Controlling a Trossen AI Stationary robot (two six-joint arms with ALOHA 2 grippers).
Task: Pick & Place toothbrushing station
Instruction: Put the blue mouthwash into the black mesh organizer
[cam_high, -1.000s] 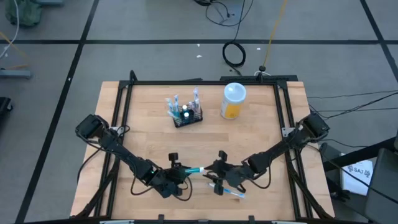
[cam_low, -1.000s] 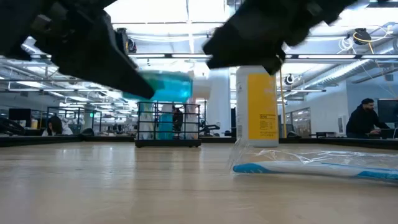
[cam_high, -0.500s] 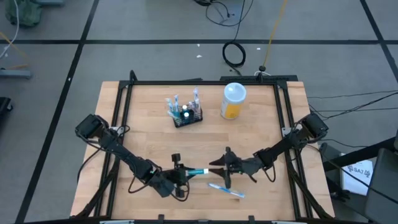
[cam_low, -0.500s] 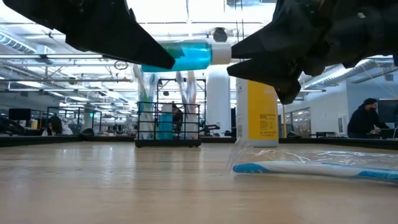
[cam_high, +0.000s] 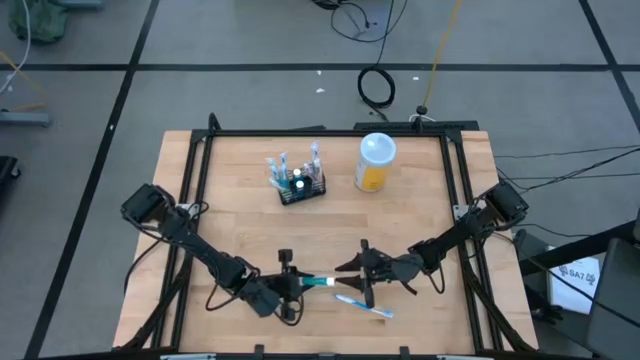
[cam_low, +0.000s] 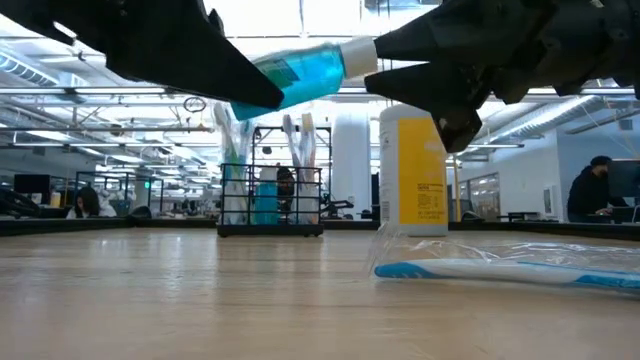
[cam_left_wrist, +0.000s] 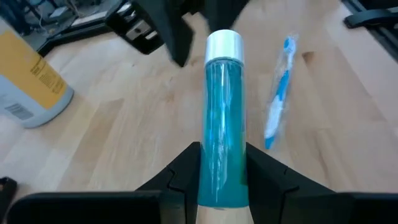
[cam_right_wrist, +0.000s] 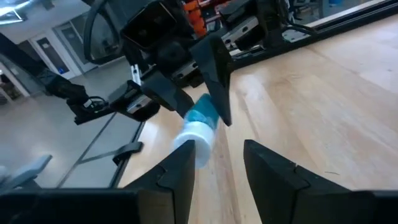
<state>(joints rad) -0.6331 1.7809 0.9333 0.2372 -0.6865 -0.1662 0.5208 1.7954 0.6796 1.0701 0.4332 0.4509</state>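
My left gripper (cam_high: 293, 284) is shut on a clear bottle of blue liquid (cam_left_wrist: 222, 118) with a white cap (cam_left_wrist: 223, 45), held above the table's near middle. My right gripper (cam_high: 353, 281) is open, its fingers (cam_right_wrist: 272, 163) pointing toward the cap (cam_right_wrist: 191, 147) from a short way off, touching nothing. A blue toothbrush in clear wrapping (cam_high: 363, 306) lies flat on the table under the right gripper. The black slatted rack (cam_high: 301, 187) stands at the far middle with several wrapped toothbrushes upright in it. My left gripper pinches the bottle's lower body (cam_left_wrist: 221, 171) between its two fingers, near the bottom end. The fingers come about level from the table's left and lie along the bottle. The bottle is lifted clear of the table, and its cap end (cam_low: 358, 58) points right and slightly up.
A tall white container with a yellow-orange label and a white lid (cam_high: 375, 162) stands right of the rack. A black frame (cam_high: 200, 180) runs along the table's left, far and right sides. People sit in the room beyond the table (cam_low: 590, 195).
My right gripper has risen from over the wrapped toothbrush, gone a little toward the table's right and turned to point at the bottle's cap. The toothbrush stays on the table. My left gripper has lifted the bottle and tipped its cap end upward.
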